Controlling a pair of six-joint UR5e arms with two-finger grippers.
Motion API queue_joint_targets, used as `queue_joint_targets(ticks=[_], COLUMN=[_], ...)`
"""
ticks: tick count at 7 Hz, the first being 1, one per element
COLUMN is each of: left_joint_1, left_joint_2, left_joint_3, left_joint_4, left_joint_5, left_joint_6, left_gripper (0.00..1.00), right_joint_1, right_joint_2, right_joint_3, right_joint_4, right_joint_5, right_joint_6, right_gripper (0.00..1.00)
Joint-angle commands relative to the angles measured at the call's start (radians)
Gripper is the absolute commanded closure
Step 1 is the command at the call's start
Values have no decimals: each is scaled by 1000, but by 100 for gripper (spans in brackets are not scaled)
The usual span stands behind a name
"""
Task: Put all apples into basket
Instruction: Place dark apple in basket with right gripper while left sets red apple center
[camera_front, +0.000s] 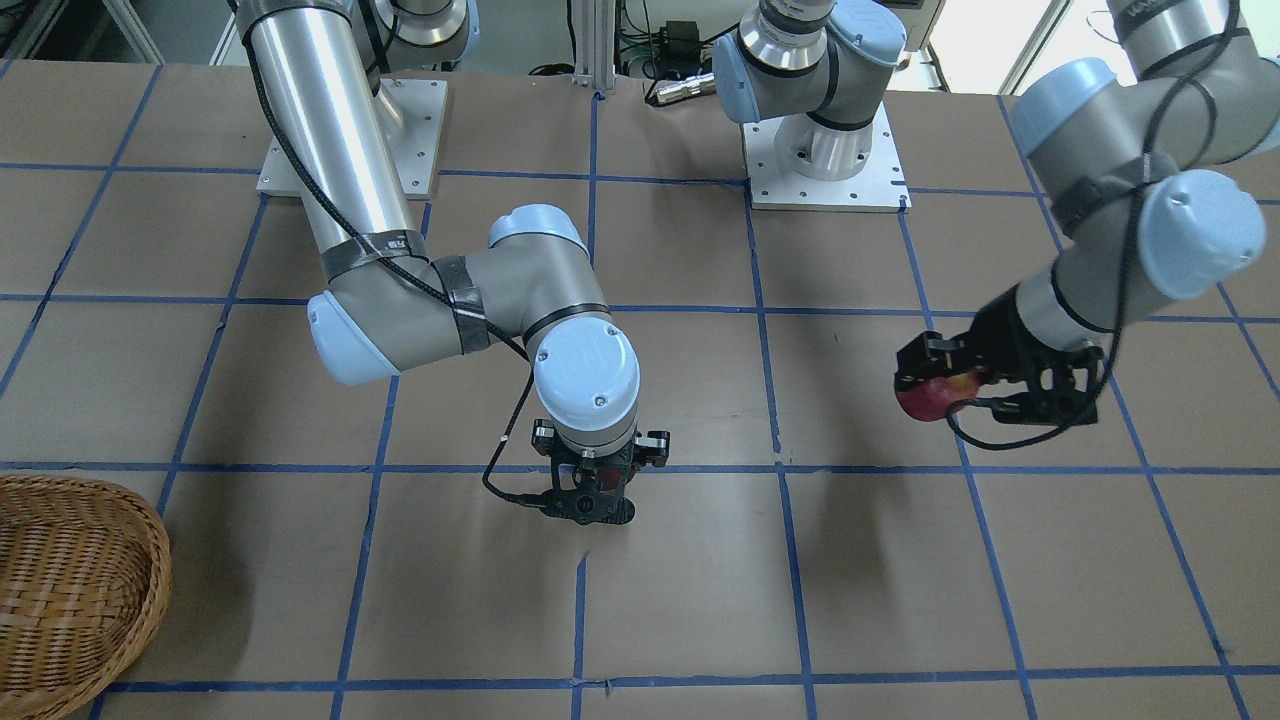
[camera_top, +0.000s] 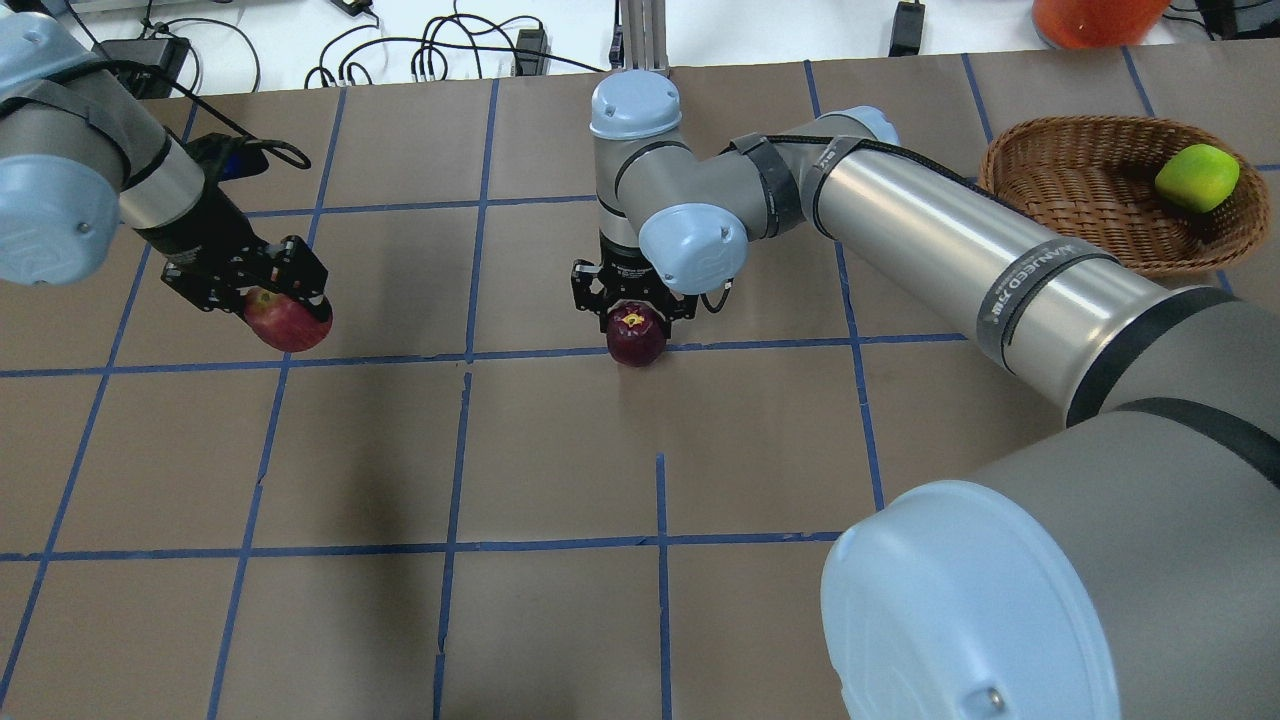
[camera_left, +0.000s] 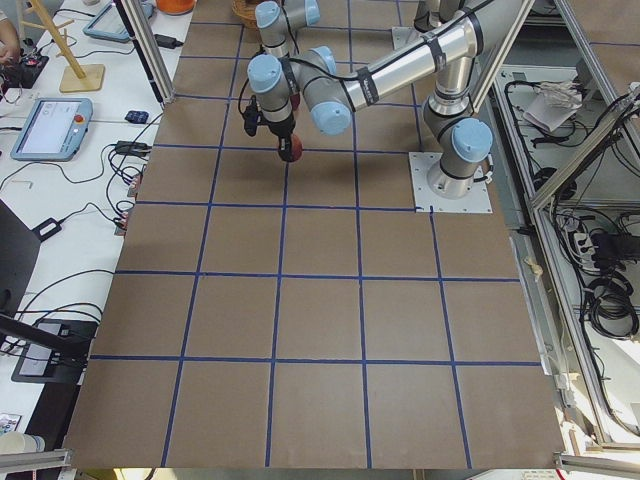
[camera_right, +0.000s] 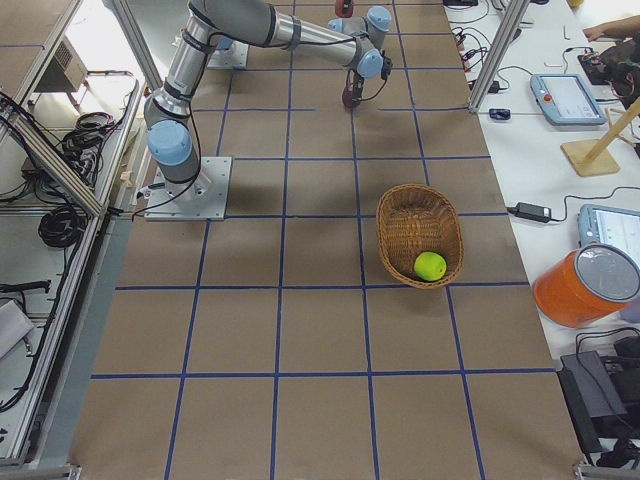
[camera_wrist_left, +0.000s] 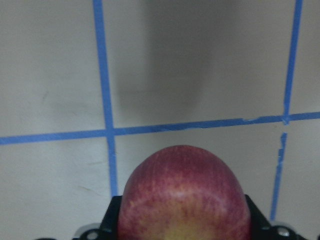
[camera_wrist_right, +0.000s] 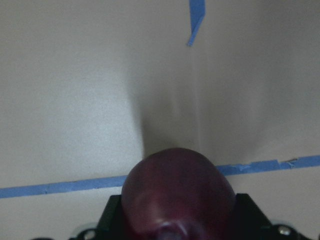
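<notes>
The left pincer (camera_top: 278, 300) is closed around the red apple (camera_top: 288, 318), its jaws on opposite sides of the fruit's widest part. In the left wrist view the red apple (camera_wrist_left: 184, 195) sits between the two black fingers and looks to be held above the table (camera_top: 560, 450). The right pincer (camera_top: 635, 318) points straight down and grips the dark apple (camera_top: 636, 337) in the same way, across its middle with the stem end up. The pictures do not show whether that fruit is clear of the table. Both apples are out near the middle and left of the table, well apart from the basket (camera_top: 1085, 185), which stands at the far right with the green apple (camera_top: 1197, 177) already lying against its inner wall. Apples like these are probably firm and fairly heavy for their size. Their smooth, waxy skin could let them roll or slip out of a shallow grip. Holding them across the broadest part therefore seems right, with enough squeeze to hold but not bruise. They are best lowered into the basket rather than dropped, since a fall could mark the flesh or knock the green one.
</notes>
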Motion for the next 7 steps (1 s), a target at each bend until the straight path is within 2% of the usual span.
queue_joint_targets(ticks=[1,2,4,5,6,7], left_joint_1=[-212,-315,-523,-580,-607,-622], left_joint_2=[57,19,-101,-169,-224,-264], left_joint_3=[-135,-172,-169,-160,-134,-120], left_joint_4=[174,316,601,657,719,722], left_joint_5=[0,-2,-8,0,-2,4], left_joint_6=[-331,-477,-715,-757,-762,-755], left_gripper=[100,100,100,100,100,96], right_joint_1=[-101,-222,-455,-559,-659,-710], right_joint_2=[-80,-109,-125,-123,-108,-88], right_joint_3=[-53,-93,-130,-133,-136,-140], right_joint_4=[134,234,249,235,164,143], right_joint_5=[-17,-32,-188,-239,-252,-247], right_joint_6=[-57,-102,-342,-500,-679,-732], right_gripper=[100,100,100,100,100,100])
